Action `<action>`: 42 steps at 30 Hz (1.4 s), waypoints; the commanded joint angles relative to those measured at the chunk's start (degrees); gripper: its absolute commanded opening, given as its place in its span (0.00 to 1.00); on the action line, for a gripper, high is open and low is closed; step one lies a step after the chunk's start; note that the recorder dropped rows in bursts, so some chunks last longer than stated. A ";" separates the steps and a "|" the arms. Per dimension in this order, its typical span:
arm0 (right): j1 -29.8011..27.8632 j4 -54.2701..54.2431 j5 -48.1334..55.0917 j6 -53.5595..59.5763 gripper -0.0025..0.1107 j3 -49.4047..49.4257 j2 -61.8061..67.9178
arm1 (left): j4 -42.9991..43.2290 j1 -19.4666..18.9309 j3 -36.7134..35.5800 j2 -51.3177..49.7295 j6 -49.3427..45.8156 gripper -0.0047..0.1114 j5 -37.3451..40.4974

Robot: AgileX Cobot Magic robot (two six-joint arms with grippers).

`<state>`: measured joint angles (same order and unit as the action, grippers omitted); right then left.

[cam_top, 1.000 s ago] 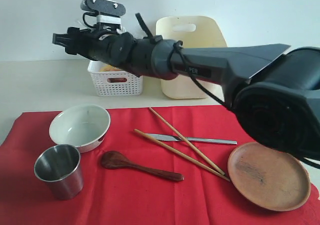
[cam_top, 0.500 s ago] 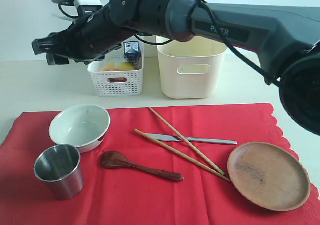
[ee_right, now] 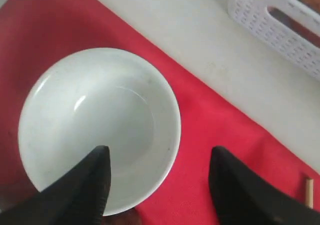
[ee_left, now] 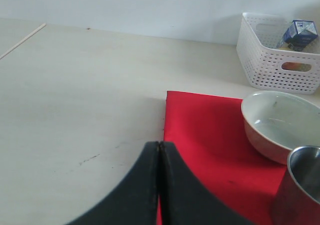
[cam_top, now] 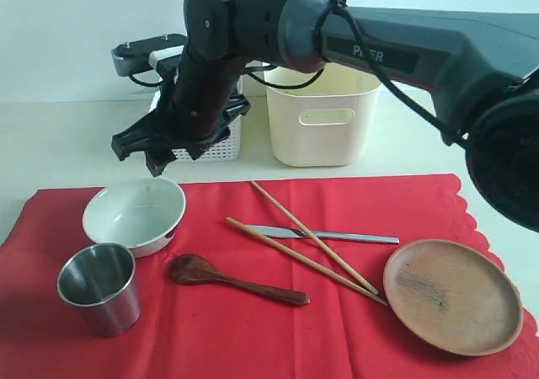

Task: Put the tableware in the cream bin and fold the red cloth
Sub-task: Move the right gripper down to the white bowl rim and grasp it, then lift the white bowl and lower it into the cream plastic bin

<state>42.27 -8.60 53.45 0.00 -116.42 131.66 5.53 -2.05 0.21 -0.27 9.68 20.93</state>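
R gripper (cam_top: 137, 158) jaws spread, astride rim of glossy white round bowl (cam_top: 135, 213) on red cloth (cam_top: 253, 337); L gripper (ee_left: 159, 152) jaws pressed together nr cloth corner; chopsticks (cam_top: 313, 246) run diag, far-left to near-right, crossing silver knife (cam_top: 354, 237) lying left-right; wooden spoon (cam_top: 232, 285) handle pts right; only L wrist shows carton (ee_left: 301, 33) in perforated basket (ee_left: 270, 65).

Right gripper (cam_top: 137, 157) above white bowl (cam_top: 135, 213) (jaws apart), red cloth (cam_top: 253, 328) beneath

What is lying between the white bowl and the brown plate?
In the exterior view, two chopsticks and a silver knife lie crossed on the red cloth between the bowl and the plate.
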 commanded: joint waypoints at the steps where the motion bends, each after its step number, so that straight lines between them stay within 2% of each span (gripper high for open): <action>1: -0.24 0.80 -0.70 -1.16 0.52 0.04 2.74 | -0.07 0.13 -0.21 0.27 -0.01 0.05 -0.58; 8: -0.24 1.42 -6.29 -7.44 0.52 0.04 5.84 | -0.07 0.13 -0.21 0.27 -0.01 0.05 -0.58; 14: -0.24 0.81 -6.73 -8.03 0.49 0.04 8.46 | -0.07 0.13 -0.21 0.27 -0.01 0.05 -0.58; 16: -0.24 0.73 -6.73 -8.03 0.41 0.04 8.71 | -0.07 0.13 -0.21 0.27 -0.01 0.05 -0.58; 22: -0.24 -0.39 -5.14 -4.15 0.04 0.04 6.76 | -0.07 0.13 -0.21 0.27 -0.01 0.05 -0.58; 23: -0.24 -0.41 -4.37 -3.68 0.02 0.04 6.15 | -0.07 0.13 -0.21 0.27 -0.01 0.05 -0.58; 32: -0.24 0.09 4.34 0.00 0.02 0.04 -3.15 | -0.07 0.13 -0.21 0.27 -0.01 0.05 -0.58; 42: -0.24 7.08 11.77 0.00 0.02 0.04 -16.24 | -0.07 0.13 -0.21 0.27 -0.01 0.05 -0.58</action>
<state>42.27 -3.83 63.47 -0.50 -116.42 118.85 5.53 -2.05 0.21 -0.27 9.68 20.93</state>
